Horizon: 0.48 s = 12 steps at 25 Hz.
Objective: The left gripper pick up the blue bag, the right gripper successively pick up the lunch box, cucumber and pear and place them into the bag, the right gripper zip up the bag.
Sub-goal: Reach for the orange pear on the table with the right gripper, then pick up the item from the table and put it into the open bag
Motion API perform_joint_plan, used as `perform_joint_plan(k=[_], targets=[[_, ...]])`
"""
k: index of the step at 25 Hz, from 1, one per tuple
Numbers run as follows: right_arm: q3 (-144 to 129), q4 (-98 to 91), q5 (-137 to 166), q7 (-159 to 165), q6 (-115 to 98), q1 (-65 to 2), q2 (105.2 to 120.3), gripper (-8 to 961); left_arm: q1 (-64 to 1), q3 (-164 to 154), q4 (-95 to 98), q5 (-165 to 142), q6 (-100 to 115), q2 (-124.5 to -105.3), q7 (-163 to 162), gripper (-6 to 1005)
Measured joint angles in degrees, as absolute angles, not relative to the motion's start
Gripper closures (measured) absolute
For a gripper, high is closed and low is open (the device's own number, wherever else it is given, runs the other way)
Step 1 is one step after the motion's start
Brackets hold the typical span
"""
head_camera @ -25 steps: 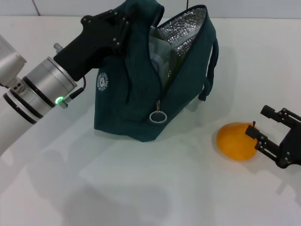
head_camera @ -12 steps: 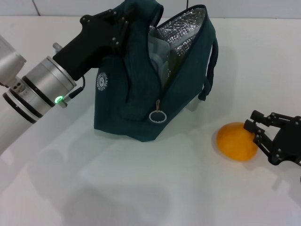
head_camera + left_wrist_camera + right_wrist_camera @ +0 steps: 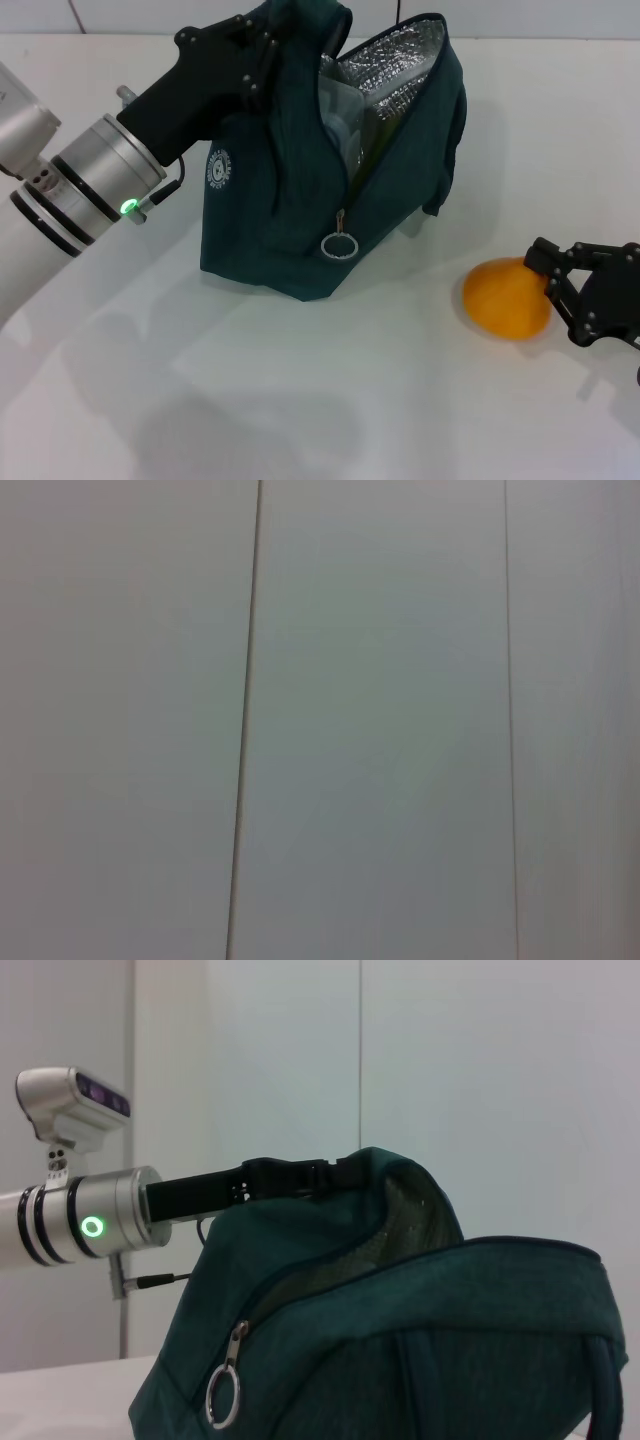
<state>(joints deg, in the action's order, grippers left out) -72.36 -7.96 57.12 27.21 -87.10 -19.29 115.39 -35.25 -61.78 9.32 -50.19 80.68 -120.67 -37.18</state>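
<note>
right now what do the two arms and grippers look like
Left arm: white casing, silver ribbed wrist collar with a lit green ring light, thin dark cable beside it, matte black left gripper. Right gripper: matte black, angular linked fingers with visible bolts; its arm is out of view.

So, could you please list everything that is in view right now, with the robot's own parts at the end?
bag: one, dark teal-blue, standing on the table left of centre, mouth open, silver lining showing.
zip pull ring: one, silver, hanging on the bag's front.
contents of the bag: pale shapes inside the mouth; too hidden to identify or count.
pear: one, orange-yellow, lying on the table right of the bag.
table: one, white, under everything.
wall panels: pale grey, behind the scene.
left gripper: one, black, at the bag's top edge, holding it up.
right gripper: one, black, nearly closed, fingers at the pear's right side.
</note>
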Motion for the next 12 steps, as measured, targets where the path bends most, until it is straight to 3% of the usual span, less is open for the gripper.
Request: perform_joint_plan(k=[3,12], targets=[[-72.78,-8.10,57.30,25.19,-87.09,-19.32,115.39,911,-35.31,-61.78,9.31,-50.19,80.68,-120.67,-37.18,941],[-72.19,-9.57,53.62,23.20,-89.98,-19.48,115.39,915,-35.71,-62.03,9.31,-50.18,80.68,-120.76,-37.17,941]])
